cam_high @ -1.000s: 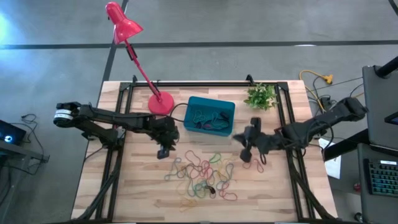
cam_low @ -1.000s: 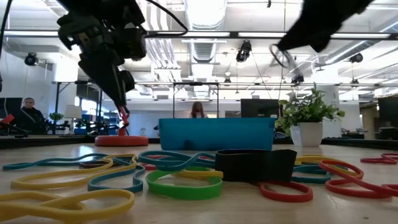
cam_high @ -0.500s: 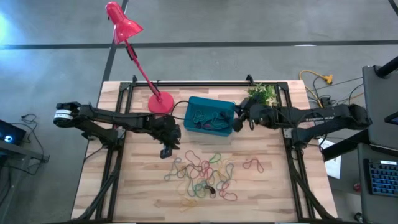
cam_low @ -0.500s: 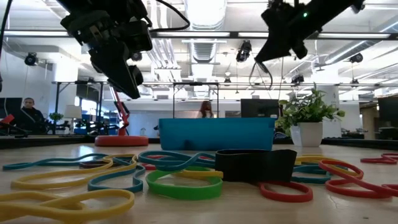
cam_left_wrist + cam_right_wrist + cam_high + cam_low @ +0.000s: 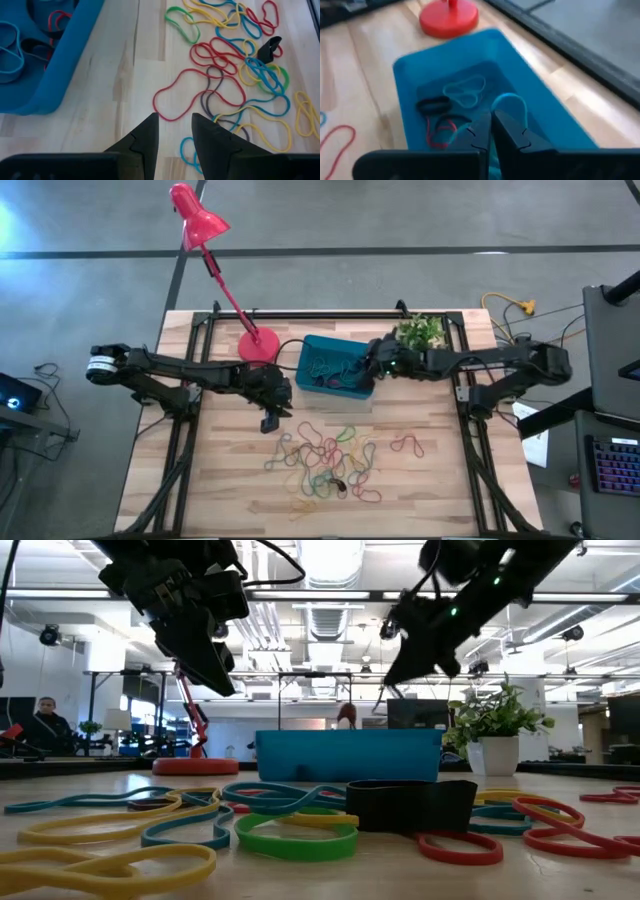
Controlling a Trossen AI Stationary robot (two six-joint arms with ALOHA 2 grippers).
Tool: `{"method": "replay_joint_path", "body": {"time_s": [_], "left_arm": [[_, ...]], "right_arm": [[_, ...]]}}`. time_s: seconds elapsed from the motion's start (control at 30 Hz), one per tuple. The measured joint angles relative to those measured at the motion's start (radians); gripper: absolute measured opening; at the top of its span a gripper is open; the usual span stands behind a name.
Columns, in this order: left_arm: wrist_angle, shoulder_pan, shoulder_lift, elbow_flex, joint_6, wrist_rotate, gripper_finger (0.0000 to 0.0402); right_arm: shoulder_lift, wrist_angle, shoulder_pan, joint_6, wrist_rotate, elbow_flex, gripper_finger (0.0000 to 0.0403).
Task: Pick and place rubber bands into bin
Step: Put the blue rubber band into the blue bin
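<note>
Since the earlier frame the right arm has swung from beside the loose pile to above the bin (image 5: 337,365), where the right gripper (image 5: 491,131) hangs with fingers pressed together on a teal band (image 5: 512,102) dangling over the few loops already inside. Meanwhile the left gripper (image 5: 174,131) has barely moved, its fingers partly spread and empty above the table (image 5: 220,470), just beside the bin's wall. Most rubber bands (image 5: 325,460) lie tangled on the wood, light, limp and stretchy, so I judge one is best pinched on a single free strand at the heap's edge, such as the red loop (image 5: 192,95).
</note>
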Motion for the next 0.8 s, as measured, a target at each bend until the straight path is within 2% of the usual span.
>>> {"method": "replay_joint_path", "body": {"time_s": [0.23,0.53,0.7,0.8], "left_arm": [[0.000,0.000,0.000,0.000,0.000,0.000,0.0100],[-0.022,-0.001,0.000,0.000,0.012,0.006,0.0100],[-0.093,-0.007,0.000,0.000,0.085,0.099,0.0100],[-0.151,-0.013,0.000,0.000,0.089,0.114,0.0100]], "right_arm": [[0.079,-0.003,-0.006,0.016,-0.098,0.013,0.0044],[0.029,-0.004,-0.006,0.005,-0.122,0.034,0.0127],[-0.031,-0.010,0.008,-0.064,-0.333,0.033,0.0152],[-0.069,-0.044,0.040,-0.063,-0.366,0.033,0.0154]]}}
